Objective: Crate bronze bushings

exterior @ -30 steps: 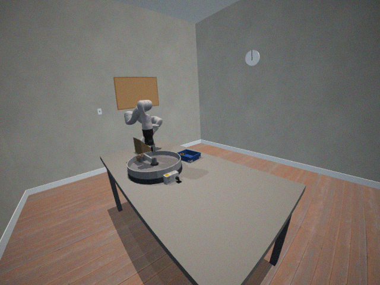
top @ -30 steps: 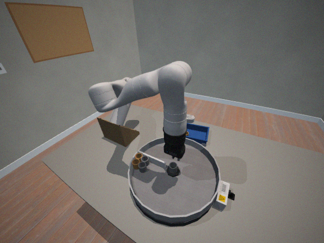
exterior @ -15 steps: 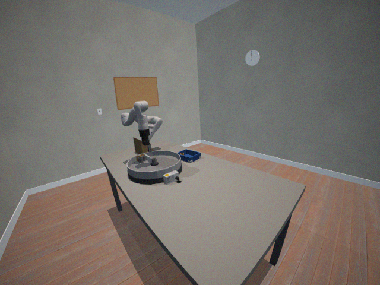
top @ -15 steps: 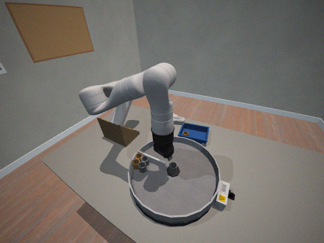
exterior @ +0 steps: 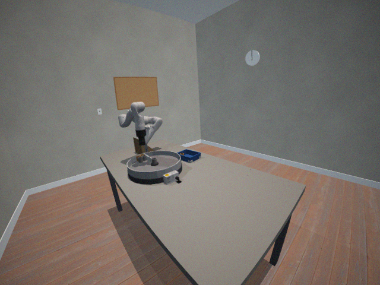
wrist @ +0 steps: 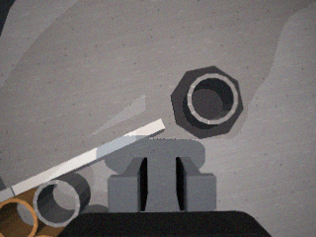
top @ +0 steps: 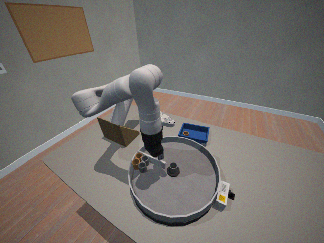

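Corkboard (top: 52, 31) (exterior: 136, 92), wall clock (exterior: 252, 57), brown angled panel (top: 115, 131) (exterior: 138, 145)

The partly open tool (top: 160, 157) (exterior: 146, 149) (wrist: 161, 176) points down from the bent arm (top: 148, 102) (exterior: 139, 121).

Top view set above and close, facing down across the tabletop (top: 261, 169) (exterior: 214, 208), exterior view farther back beyond its near end, wrist view closest, looking down past the tool (top: 160, 157) (wrist: 162, 184), turning table (top: 172, 219) (exterior: 150, 175) (wrist: 123, 59) observed by us in all three
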`<state>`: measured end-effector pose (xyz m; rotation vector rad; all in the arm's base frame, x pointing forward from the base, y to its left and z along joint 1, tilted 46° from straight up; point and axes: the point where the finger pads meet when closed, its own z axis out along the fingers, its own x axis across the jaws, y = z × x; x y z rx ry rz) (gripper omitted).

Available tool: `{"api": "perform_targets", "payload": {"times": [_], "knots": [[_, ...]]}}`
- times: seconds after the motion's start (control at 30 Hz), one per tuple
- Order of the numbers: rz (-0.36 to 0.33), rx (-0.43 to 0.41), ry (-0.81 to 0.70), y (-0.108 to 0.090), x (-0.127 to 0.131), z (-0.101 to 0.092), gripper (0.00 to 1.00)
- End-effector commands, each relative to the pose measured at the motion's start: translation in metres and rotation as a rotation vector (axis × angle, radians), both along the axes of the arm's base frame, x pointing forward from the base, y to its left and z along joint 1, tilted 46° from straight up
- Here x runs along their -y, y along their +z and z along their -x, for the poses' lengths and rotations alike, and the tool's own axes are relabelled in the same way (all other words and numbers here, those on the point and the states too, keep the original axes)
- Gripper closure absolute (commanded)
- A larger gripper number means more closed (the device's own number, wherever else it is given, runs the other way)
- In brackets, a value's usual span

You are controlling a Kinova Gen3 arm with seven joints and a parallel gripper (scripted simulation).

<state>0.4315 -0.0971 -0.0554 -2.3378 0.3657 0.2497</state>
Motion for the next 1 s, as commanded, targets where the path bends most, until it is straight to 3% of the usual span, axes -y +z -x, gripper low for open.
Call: {"api": "perform_targets", "payload": {"times": [0.0, 0.2, 0.37, 0.77, 0.93, 0.97], "knots": [[-0.004, 0.001, -0.011, -0.001, 0.003, 0.002, 0.55], [-0.004, 0.001, -0.011, -0.001, 0.003, 0.002, 0.55], [0.011, -0.147, -0.157, -0.014, 0.013, 0.037, 0.55], [0.011, -0.147, -0.157, -0.014, 0.013, 0.037, 0.55], [0.026, -0.295, -0.303, -0.027, 0.023, 0.073, 0.55], [0.026, -0.295, -0.303, -0.027, 0.023, 0.073, 0.55]]}}
